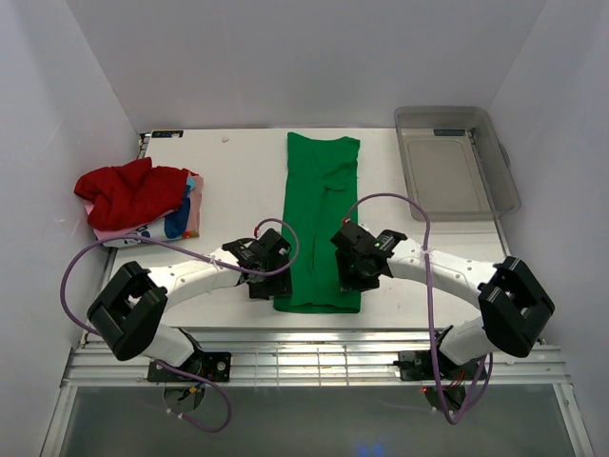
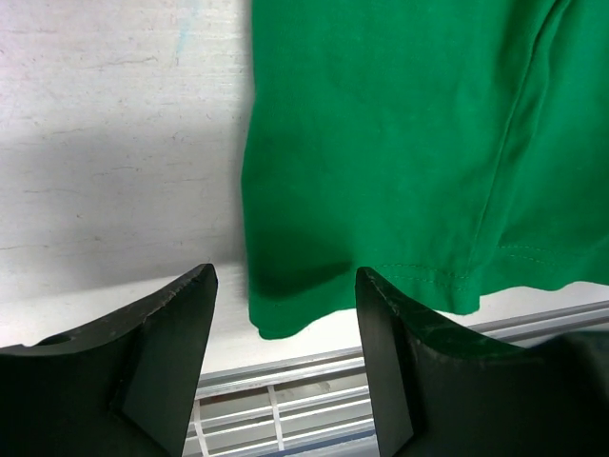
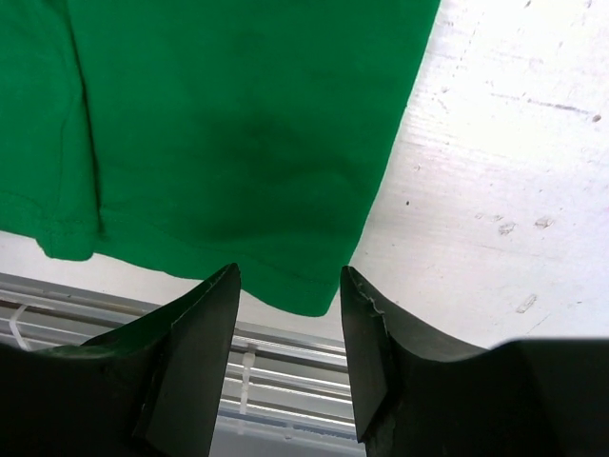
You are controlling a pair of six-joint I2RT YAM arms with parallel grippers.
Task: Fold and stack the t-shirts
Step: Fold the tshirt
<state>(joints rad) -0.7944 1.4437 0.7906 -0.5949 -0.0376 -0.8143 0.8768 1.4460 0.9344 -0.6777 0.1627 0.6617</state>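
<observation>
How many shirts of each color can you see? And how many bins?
Green shirt: 1
Red shirt: 1
Printed shirt: 1
Bin: 1
Total: 4

Left arm, right arm: white tubular links, big blocky black joint housings far behind hand. Left hand, right hand: matte black, two wedge fingers each, flat inner faces, pale scuffs on edges. Left cable, right cable: thin, purple, looping from base to black wrist behind hand. Bases black, squat, cable coils beside them.
</observation>
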